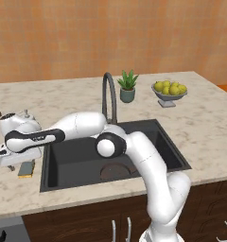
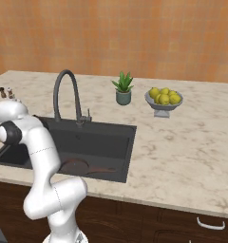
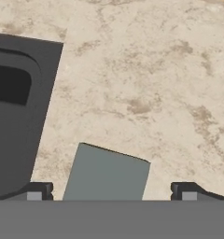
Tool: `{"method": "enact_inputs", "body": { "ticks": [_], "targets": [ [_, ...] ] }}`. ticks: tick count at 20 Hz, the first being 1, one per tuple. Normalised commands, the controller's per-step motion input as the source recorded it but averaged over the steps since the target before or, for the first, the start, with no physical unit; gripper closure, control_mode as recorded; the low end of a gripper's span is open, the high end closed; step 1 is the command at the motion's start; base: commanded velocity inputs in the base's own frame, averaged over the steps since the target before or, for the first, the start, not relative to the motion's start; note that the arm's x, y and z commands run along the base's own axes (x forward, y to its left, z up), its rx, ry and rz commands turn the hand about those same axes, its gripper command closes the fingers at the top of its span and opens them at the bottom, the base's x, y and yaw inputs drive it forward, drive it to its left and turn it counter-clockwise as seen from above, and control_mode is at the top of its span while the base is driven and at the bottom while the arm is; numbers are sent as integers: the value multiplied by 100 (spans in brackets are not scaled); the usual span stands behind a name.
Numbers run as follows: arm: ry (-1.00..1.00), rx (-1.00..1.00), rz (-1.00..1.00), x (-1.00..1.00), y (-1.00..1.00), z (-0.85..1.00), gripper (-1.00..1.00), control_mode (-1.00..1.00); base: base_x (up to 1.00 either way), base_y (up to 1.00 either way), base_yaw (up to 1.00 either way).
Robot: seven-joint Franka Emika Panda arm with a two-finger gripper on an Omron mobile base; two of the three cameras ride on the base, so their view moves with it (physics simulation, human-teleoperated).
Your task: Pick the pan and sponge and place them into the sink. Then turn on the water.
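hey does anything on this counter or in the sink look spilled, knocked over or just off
Nothing stands out. The pan lies flat on the floor of the sink, the sponge lies flat on the counter beside the basin, and the plant and fruit bowl stand upright. No spill shows. The gripper hangs open over the sponge.

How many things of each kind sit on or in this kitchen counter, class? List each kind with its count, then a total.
Pan: 1
Sponge: 1
Sink: 1
Faucet: 1
Potted plant: 1
Fruit bowl: 1
Shaker or mill: 2
Total: 8
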Motion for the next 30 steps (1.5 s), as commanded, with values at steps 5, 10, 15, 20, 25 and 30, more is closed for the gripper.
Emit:
{"method": "enact_inputs", "body": {
  "ticks": [5,10,15,20,25,30],
  "targets": [
    [0,0,0,1,3,-14,-100,-100,0,0,0],
    [0,0,-4,0,-5,-4,-100,-100,0,0,0],
    [0,0,-9,0,-1,-1,-100,-100,0,0,0],
    [0,0,-14,0,-2,-3,-100,-100,0,0,0],
    [0,0,-12,0,-12,0,-100,-100,0,0,0],
    [0,0,-5,0,-8,-9,-100,-100,0,0,0]
  ]
}}
